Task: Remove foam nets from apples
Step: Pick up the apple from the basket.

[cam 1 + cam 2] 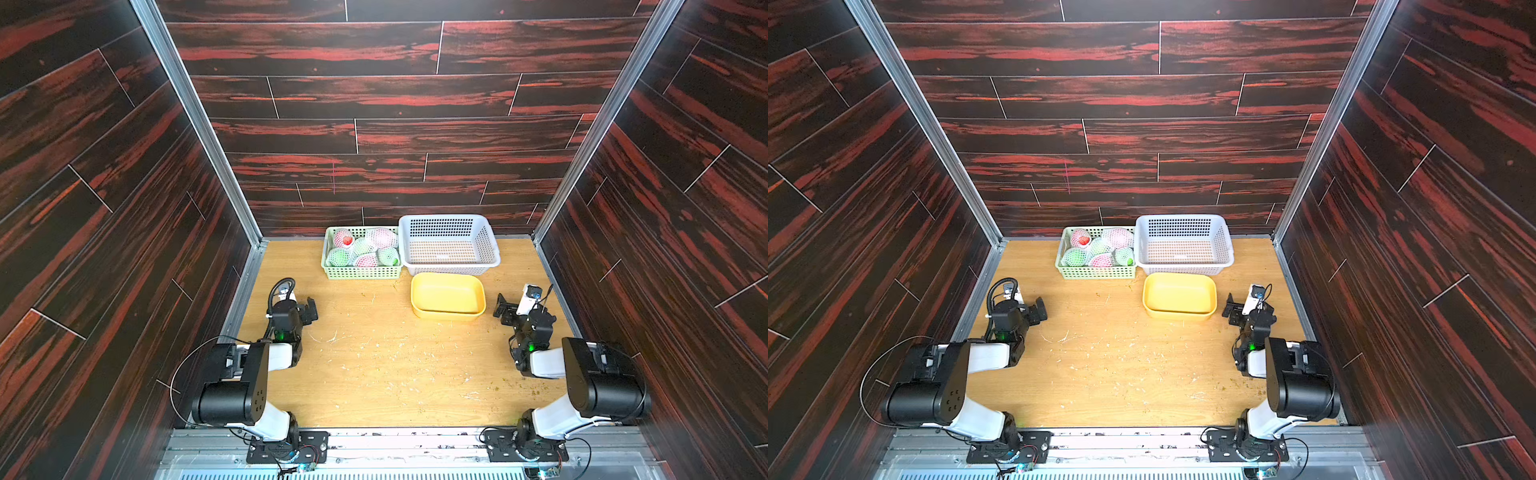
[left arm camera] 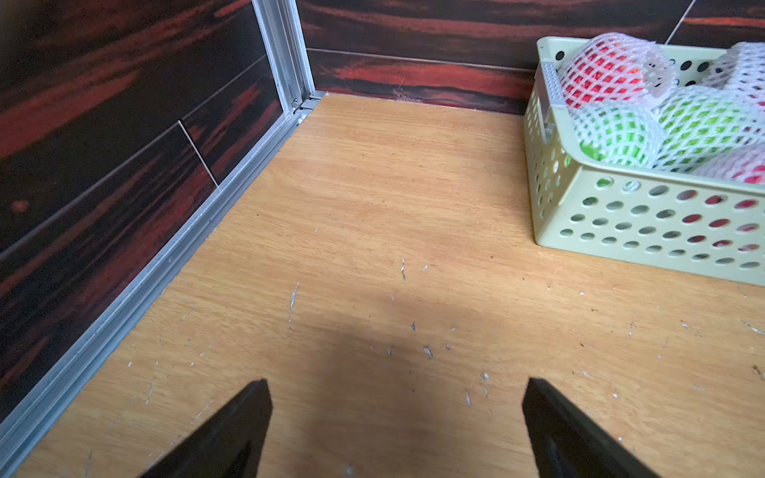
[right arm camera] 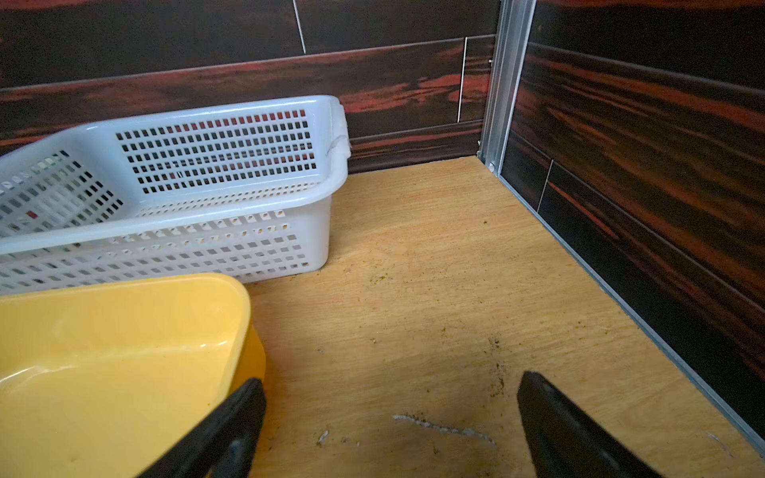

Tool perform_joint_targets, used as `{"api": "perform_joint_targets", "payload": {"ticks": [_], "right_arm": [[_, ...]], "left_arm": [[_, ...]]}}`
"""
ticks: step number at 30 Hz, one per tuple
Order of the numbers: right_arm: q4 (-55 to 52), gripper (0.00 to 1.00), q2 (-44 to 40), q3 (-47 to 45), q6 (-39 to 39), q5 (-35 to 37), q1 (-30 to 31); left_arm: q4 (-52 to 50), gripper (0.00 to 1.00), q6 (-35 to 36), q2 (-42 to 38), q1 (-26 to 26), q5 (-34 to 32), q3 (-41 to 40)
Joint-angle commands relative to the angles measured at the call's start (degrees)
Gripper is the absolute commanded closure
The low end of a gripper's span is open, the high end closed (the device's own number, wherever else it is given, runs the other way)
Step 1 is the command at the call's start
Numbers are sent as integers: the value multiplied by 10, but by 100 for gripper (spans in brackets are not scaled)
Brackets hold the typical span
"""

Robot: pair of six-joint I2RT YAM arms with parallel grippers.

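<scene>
Grip, left: left gripper spread wide, nothing between the black fingers; only scratched tabletop under the gap in the wrist view.
Grip, right: right gripper spread just as wide, holding nothing; one finger overlapping the rim of the yellow tub in the wrist view, contact not clear.
Reach, left: low over the left half of the table, near the left wall, tips toward the far side; well apart from the green basket.
Reach, right: low over the right half, just beside the yellow tub's right end, near the right wall.
Fruit: six apples heaped in the green basket, three red and three green in both top views, colours paled by the mesh.
Nets: foam nets on every apple, white with diamond holes; one red apple at the basket's far left corner showing bare skin through the open end of its net.
Green basket: at the far edge of the table against the back wall, left of centre, right end just beside the white basket; touching or not, cannot tell.
White basket: larger, perforated, against the back wall; wood grain visible through its floor.
Yellow tub: solid-walled, just in front of the white basket.
Tabletop: pale wood, flecked with light scratches and small crumbs.
Surround: dark red-streaked plank walls on three sides, aluminium framing at the corners.
</scene>
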Motion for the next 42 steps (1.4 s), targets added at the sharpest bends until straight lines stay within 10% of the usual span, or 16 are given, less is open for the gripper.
{"api": "perform_joint_targets", "payload": {"ticks": [1, 28, 32, 35, 42], "right_arm": [[5, 1, -2, 1, 4, -2, -1], [-36, 1, -86, -12, 9, 69, 12], [-266, 1, -286, 32, 130, 137, 25], [-370, 1, -352, 94, 144, -10, 25], [-506, 16, -210, 293, 65, -142, 126]], "left_arm": [[4, 2, -6, 1, 2, -7, 8], [62, 0, 11, -42, -8, -29, -18], [-200, 4, -39, -264, -37, -64, 23], [-319, 9, -49, -337, -62, -37, 112], [-581, 10, -34, -120, -94, 113, 467]]}}
